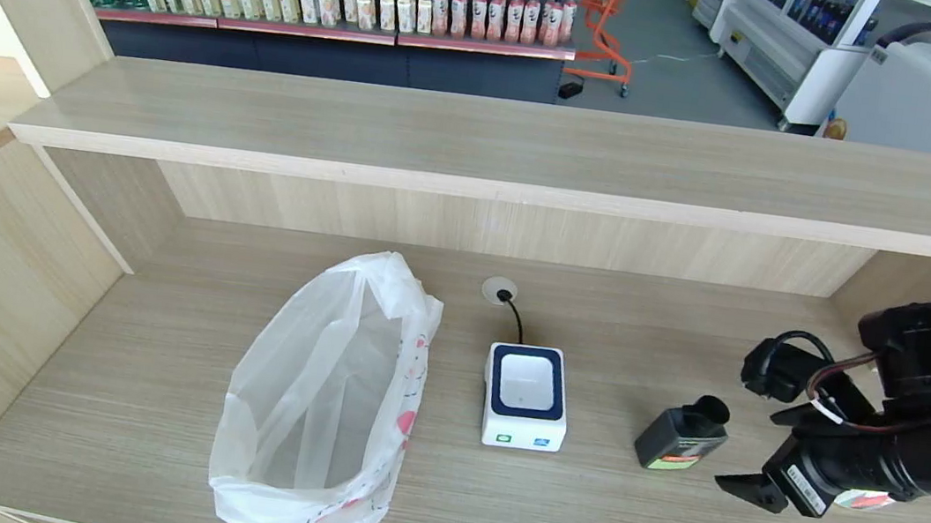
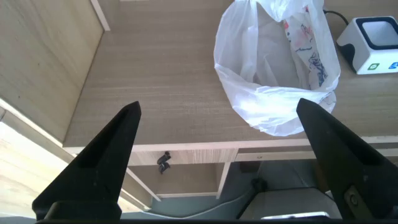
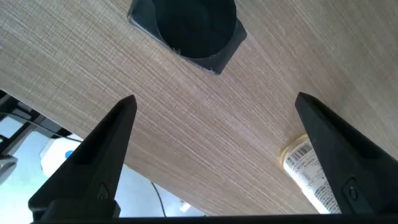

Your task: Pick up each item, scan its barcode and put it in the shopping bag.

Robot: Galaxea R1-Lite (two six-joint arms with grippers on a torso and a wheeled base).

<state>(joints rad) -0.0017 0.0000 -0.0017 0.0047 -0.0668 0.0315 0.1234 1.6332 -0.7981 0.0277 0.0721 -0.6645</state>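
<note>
A dark, squarish bottle [image 1: 680, 437] with a round black cap and a green-and-orange label near its base is standing on the wooden counter [image 1: 143, 426], just to the right of the white scanner [image 1: 526, 396] and well apart from the shopping bag [image 1: 324, 404]. The bag is lying on the counter left of the scanner, white and translucent with pink print, its mouth gaping open. A second item, a small cylinder with a barcode label [image 3: 308, 169], is lying on the counter near the front edge, close to the bottle. The right gripper [image 1: 762, 453] is hanging low over the counter just right of the bottle, pointing down and toward it; its jaws are standing wide apart with nothing between them, and in the right wrist view the bottle's black cap is sitting beyond the fingertips [image 3: 121, 115]. The left gripper [image 2: 224, 162] is hovering above the counter's front edge near the bag, its jaws also spread wide and gripping nothing.
</note>
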